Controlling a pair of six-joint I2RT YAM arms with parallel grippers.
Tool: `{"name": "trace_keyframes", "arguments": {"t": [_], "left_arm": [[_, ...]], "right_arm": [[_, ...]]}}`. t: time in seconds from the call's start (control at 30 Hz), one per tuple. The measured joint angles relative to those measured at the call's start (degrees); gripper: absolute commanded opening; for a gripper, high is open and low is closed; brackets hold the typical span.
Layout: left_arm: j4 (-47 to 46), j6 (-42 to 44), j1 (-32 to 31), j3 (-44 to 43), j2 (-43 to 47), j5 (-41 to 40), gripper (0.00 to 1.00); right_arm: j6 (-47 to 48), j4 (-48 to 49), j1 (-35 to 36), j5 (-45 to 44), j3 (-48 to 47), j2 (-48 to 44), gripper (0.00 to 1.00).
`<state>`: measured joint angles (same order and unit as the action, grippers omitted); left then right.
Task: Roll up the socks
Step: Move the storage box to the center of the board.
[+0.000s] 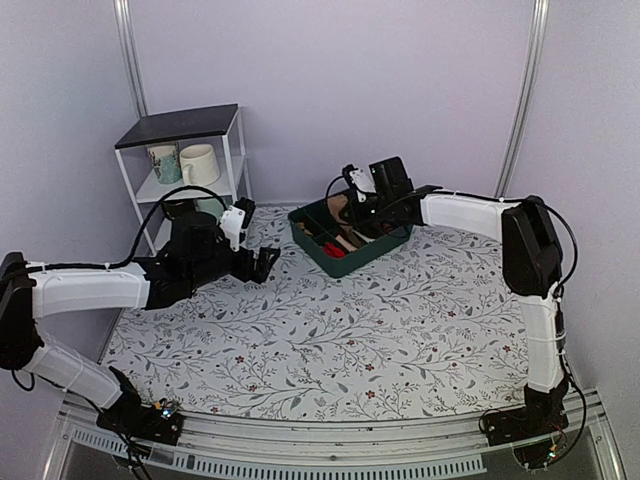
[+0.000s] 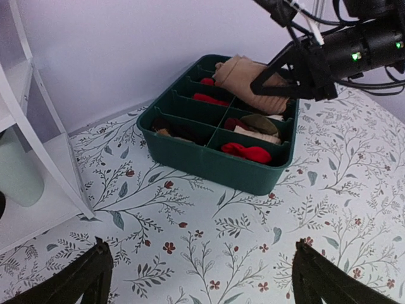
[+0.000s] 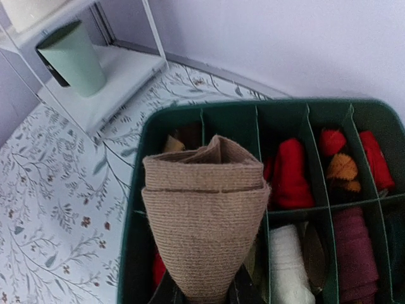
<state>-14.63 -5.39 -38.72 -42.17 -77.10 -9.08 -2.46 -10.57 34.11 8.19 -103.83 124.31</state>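
The tan-brown ribbed knit socks, rolled into a compact bundle, look light and soft. The knit should squash under pressure and spring back, so it is neither fragile nor slippery. The risk I judge is the roll loosening, since its folded layers gape a little at the free end. The best hold is across the thick body of the roll, squeezing all the layers together, not on a single outer fold.

On the left, the left gripper hovers over the floral-printed tablecloth near the white wire shelf. Its two black fingers are spread wide apart, with nothing between them and nothing touched.

Further right is the dark green plastic divided tray, whose cells already hold red, cream and maroon rolled socks. The tan bundle is held in the air above the tray's far side (exactly which cell lies beneath it I cannot tell).

The right gripper is clamped on that bundle. In its wrist view the dark fingers pinch the narrow lower end, and the roll flares out beyond them. The hold looks firm, though it sits near one end rather than mid-body.
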Motion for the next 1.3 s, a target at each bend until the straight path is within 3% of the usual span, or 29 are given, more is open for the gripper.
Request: {"name": "trace_keyframes", "arguments": {"t": [0.63, 0.93, 1.3], "left_arm": [[0.8, 2.8, 0.0, 0.1, -0.9, 1.2, 0.99], [1.4, 4.0, 0.1, 1.9, 1.2, 1.1, 0.99], [3.7, 5.6, 0.1, 2.2, 2.3, 0.9, 0.99]], "right_arm": [[4.3, -4.5, -1.6, -0.1, -4.6, 9.5, 0.00], [2.7, -0.6, 0.3, -1.4, 11.4, -0.1, 0.00], [-6.5, -1.4, 7.7, -1.8, 32.9, -16.5, 0.00]]}}
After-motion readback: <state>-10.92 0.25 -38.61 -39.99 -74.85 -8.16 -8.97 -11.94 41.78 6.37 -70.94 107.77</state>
